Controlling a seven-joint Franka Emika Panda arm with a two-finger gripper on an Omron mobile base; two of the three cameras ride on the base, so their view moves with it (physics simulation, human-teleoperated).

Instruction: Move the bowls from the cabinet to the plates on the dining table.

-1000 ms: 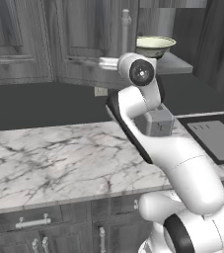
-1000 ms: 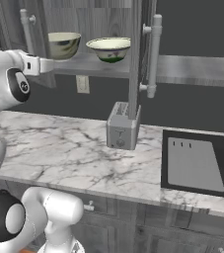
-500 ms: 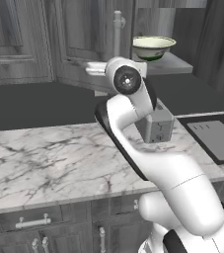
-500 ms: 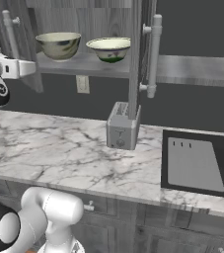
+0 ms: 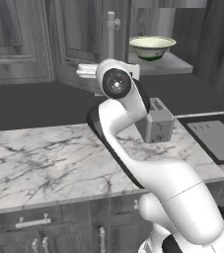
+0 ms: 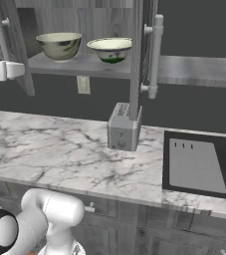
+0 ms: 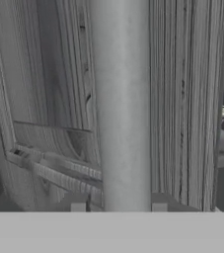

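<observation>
The gripper (image 7: 118,207) stands around the silver handle (image 7: 121,104) of the cabinet door (image 7: 49,99); one finger tip (image 7: 78,207) is at each side of the bar, and I cannot tell if they press on it. The bar's long axis runs upright. Two bowls (image 6: 59,46) (image 6: 110,49) stand side by side, mouths up, on the shelf (image 6: 79,63) of the open cabinet (image 6: 84,20). Below it a toaster (image 6: 123,126) stands on the marble counter (image 6: 55,154), near the sink (image 6: 196,164). No writing can be read.
</observation>
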